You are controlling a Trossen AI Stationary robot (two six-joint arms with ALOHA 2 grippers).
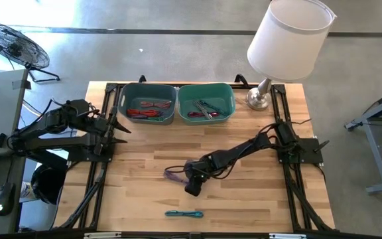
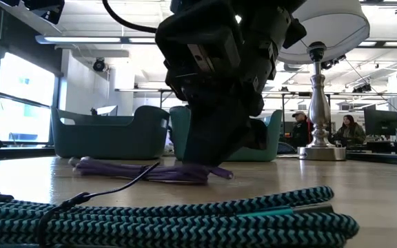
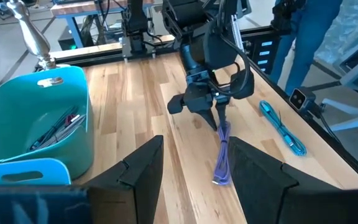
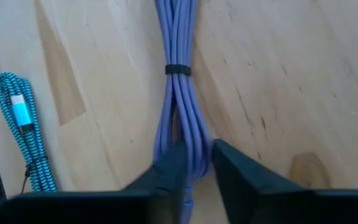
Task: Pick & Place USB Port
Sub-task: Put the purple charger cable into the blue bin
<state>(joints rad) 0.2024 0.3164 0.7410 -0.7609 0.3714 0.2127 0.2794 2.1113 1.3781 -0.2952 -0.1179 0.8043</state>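
Observation:
A purple USB cable (image 1: 173, 174), coiled into a long bundle and bound by a dark tie (image 4: 178, 70), lies on the wooden table near its middle. My right gripper (image 4: 194, 171) is down at the table, shut on the bundle's right end. The cable also shows in the low view (image 2: 143, 169) and in the left wrist view (image 3: 222, 155). A teal braided cable (image 1: 184, 213) lies flat near the table's front edge. My left gripper (image 3: 194, 180) is open and empty, above the table's left side (image 1: 119, 126). My right gripper pinches the purple bundle between its two fingers (image 4: 169, 168), on the strands just short of the bundle's right end (image 4: 190, 149). The fingers come from above, pointing down, one on each side of the bundle. The bundle lies along the table (image 2: 185, 172).
Two teal bins stand side by side at the back, the left bin (image 1: 121, 106) holding red cables, the right bin (image 1: 232, 106) holding red and dark cables. A lamp (image 1: 260, 98) with a white shade stands at the back right. People sit in the room beyond.

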